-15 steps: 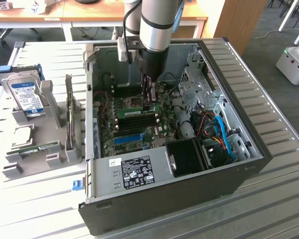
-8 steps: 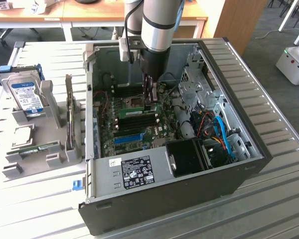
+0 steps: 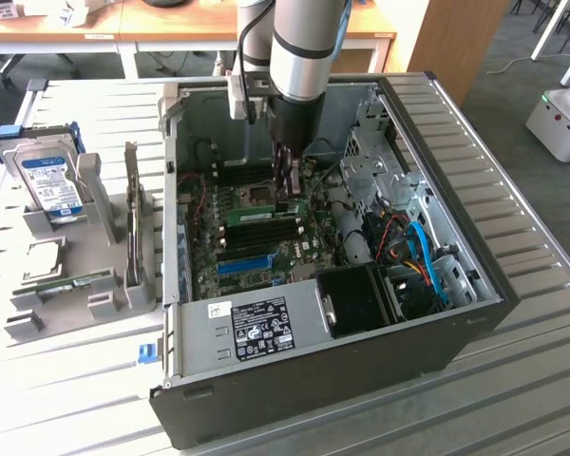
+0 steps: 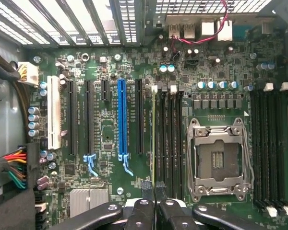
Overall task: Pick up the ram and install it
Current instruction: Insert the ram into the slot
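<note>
The ram (image 4: pixel 154 129) is a thin green stick seen edge-on, held above the black memory slots beside the CPU socket (image 4: pixel 220 160). In the exterior view the ram (image 3: pixel 261 217) shows as a green strip above the motherboard inside the open PC case (image 3: pixel 456 332). My gripper (image 4: pixel 153 189) reaches down into the case at the ram's end. Its two dark fingers (image 4: pixel 146 191) are drawn close together, and the stick's end runs in between them. From outside, the gripper (image 3: pixel 287 190) stands upright over the board's middle.
A long blue slot (image 4: pixel 121 120) and black slots lie beside the ram. More black memory slots (image 4: pixel 269 143) run past the socket. A grey rack (image 3: pixel 95 190) on the exterior view's left holds a hard drive (image 3: pixel 52 180) and a green stick (image 3: pixel 62 285). Cables (image 3: pixel 423 252) crowd the case's right.
</note>
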Controlling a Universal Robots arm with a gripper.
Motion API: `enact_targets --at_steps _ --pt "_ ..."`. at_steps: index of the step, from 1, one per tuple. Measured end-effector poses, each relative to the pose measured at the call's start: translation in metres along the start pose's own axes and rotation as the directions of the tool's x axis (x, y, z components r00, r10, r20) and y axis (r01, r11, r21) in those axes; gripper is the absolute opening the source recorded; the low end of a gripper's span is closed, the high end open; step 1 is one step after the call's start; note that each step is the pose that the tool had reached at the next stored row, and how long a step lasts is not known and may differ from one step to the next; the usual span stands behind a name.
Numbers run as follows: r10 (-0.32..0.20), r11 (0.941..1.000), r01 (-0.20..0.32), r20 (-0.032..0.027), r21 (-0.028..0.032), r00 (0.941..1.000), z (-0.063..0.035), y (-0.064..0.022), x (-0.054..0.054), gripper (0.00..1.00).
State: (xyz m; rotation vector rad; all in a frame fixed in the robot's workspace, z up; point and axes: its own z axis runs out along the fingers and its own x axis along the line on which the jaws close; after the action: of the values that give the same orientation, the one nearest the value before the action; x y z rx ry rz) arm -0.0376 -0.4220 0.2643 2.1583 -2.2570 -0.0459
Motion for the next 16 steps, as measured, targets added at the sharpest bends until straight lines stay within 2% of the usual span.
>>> enact_targets --at_steps 8,16 --pt "0.001 1.0000 -0.001 -0.0002 -0.0001 1.0000 0.0121 -0.0004 0.000 0.12" --pt "0.001 1.0000 -0.001 -0.0002 0.0000 1.0000 0.0188 -0.0006 0.000 0.12"
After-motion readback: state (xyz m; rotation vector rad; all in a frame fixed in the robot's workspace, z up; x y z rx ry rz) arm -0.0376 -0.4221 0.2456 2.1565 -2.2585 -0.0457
